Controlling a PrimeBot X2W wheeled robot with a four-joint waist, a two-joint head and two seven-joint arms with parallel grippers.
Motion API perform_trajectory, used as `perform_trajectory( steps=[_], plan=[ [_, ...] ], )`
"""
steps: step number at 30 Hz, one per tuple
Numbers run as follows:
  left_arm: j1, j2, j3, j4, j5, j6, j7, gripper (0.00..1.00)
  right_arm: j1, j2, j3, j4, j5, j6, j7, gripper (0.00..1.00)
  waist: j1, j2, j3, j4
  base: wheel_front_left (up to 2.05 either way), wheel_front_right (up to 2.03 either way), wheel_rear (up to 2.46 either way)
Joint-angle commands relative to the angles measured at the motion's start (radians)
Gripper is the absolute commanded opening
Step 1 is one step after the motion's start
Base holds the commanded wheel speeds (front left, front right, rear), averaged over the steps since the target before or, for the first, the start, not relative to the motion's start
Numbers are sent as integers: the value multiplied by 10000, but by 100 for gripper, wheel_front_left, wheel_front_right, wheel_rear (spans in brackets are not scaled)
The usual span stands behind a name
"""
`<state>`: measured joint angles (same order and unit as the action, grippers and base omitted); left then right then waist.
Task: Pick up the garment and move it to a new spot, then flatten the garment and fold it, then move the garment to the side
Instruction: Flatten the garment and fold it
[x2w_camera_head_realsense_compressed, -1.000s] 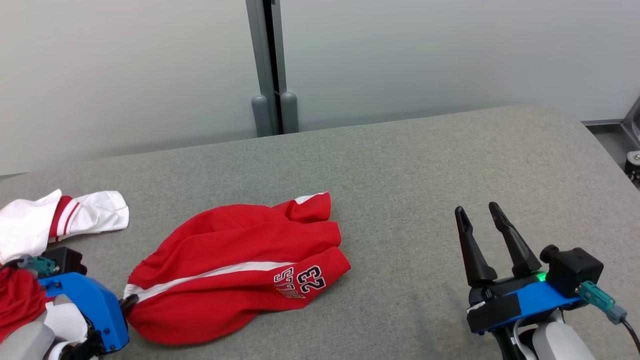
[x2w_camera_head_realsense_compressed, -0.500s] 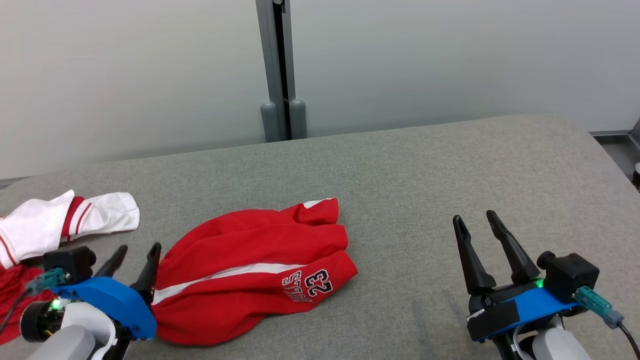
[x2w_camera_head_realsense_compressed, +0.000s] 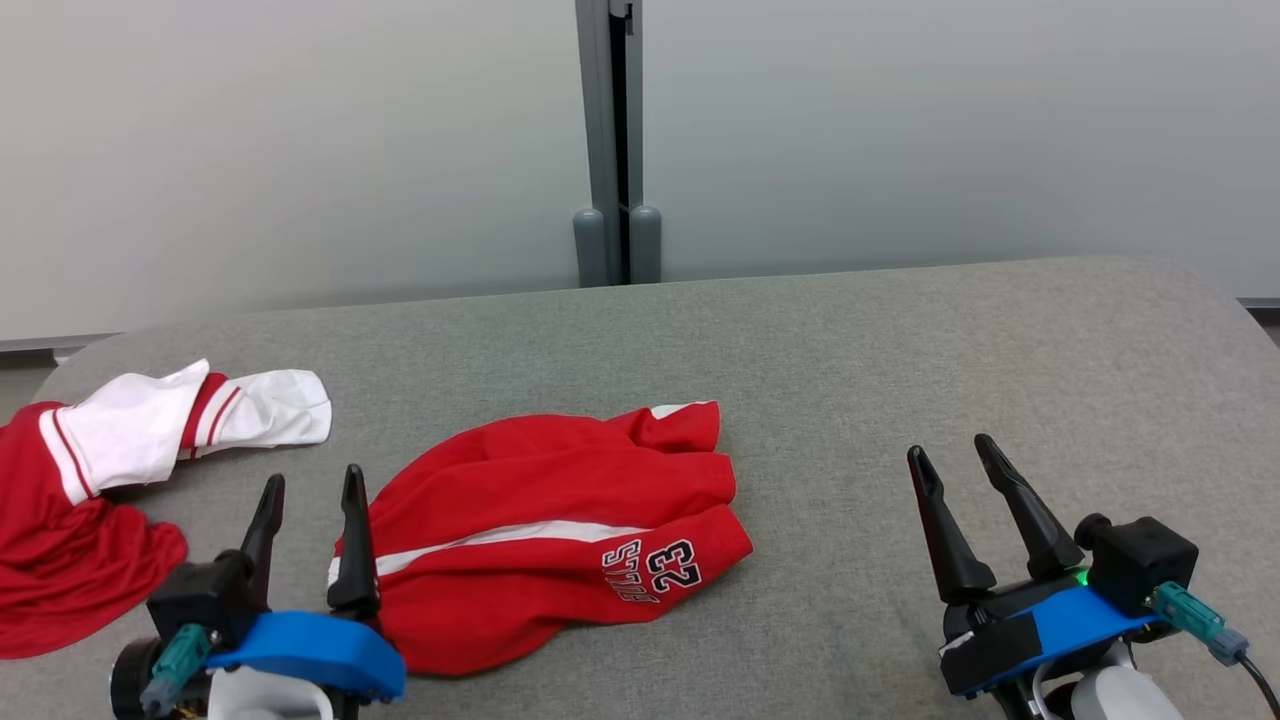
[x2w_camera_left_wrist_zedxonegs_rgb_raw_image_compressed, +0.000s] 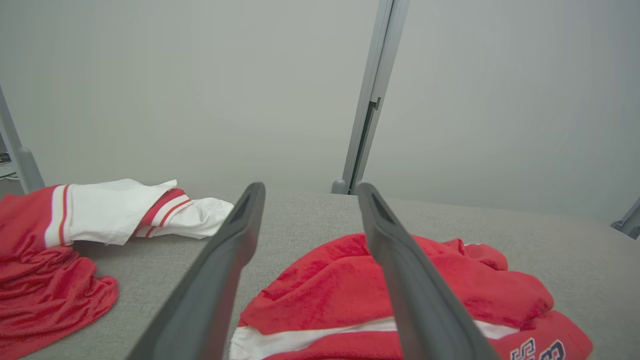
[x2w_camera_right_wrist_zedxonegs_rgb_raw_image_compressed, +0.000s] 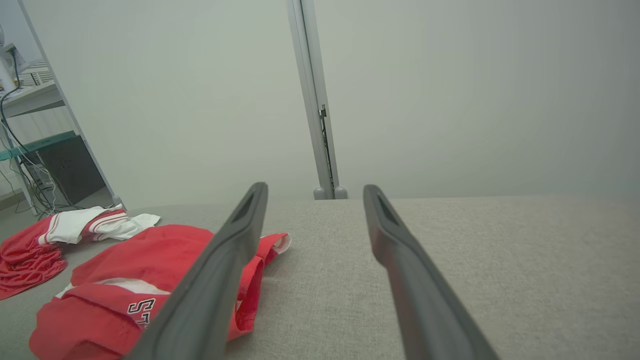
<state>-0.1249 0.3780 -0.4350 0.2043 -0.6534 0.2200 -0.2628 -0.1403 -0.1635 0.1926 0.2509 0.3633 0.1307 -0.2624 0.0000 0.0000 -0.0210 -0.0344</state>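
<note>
The garment (x2w_camera_head_realsense_compressed: 545, 530) is a pair of red shorts with a white stripe and the number 23, lying crumpled on the grey padded table (x2w_camera_head_realsense_compressed: 850, 340) left of centre. In the left wrist view the garment (x2w_camera_left_wrist_zedxonegs_rgb_raw_image_compressed: 340, 290) lies just below and ahead of the fingers. My left gripper (x2w_camera_head_realsense_compressed: 310, 485) stands open at the shorts' left edge, with nothing between its fingers. My right gripper (x2w_camera_head_realsense_compressed: 950, 455) is open and empty over bare table at the lower right, well apart from the garment (x2w_camera_right_wrist_zedxonegs_rgb_raw_image_compressed: 150, 265).
A second red and white garment (x2w_camera_head_realsense_compressed: 120, 470) lies bunched at the table's left edge, also seen as a red and white heap (x2w_camera_left_wrist_zedxonegs_rgb_raw_image_compressed: 75, 235) in the left wrist view. A grey partition post (x2w_camera_head_realsense_compressed: 610, 140) rises behind the table. A desk with cables (x2w_camera_right_wrist_zedxonegs_rgb_raw_image_compressed: 30, 125) stands far left.
My left gripper has let go of the shorts' left edge, opened, and lifted so its fingers point forward. The head camera has shifted, so the scene sits further right.
</note>
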Motion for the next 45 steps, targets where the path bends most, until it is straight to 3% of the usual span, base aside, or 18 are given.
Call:
perform_trajectory(
  steps=[1,8,12,21,32,33,34,35,45],
  plan=[
    [183,-179,186,-16,221,-100,-24,100,-20,-50,-1,26,43,1,-34,100,0,0,-2,50,0,0,0],
    [698,-964,1184,138,1274,-727,-26,100,50,-73,118,296,167,1,-34,100,0,0,-15,433,0,0,0],
    [845,-1295,1576,163,1683,-1033,-26,100,-247,-113,767,1252,489,1,-2,100,0,0,24,675,0,0,0],
    [752,-1811,1957,551,2302,-1595,-29,100,-2250,-339,3004,3839,2079,1,1698,100,0,0,90,1303,0,0,0],
    [677,-2073,2363,961,2627,-1951,-27,100,-3178,-100,4052,5646,3579,1,2941,100,0,0,79,1781,0,0,0],
    [668,-2098,2404,987,2662,-1971,-27,100,-3234,-144,4181,5641,3691,1,2875,69,0,0,81,1795,0,0,0],
    [668,-2110,2454,1008,2690,-2008,-28,100,-3255,-202,4335,5640,3781,1,2831,25,0,0,83,1799,0,0,0],
    [674,-2126,2498,1027,2710,-2024,-28,100,-3254,-260,4497,5623,3865,1,2749,0,0,0,86,1794,0,0,0],
    [800,-2354,2844,1166,2896,-2245,-28,100,-3250,-1566,5558,5007,4353,1,1179,0,0,0,74,1307,0,0,0]
  ],
)
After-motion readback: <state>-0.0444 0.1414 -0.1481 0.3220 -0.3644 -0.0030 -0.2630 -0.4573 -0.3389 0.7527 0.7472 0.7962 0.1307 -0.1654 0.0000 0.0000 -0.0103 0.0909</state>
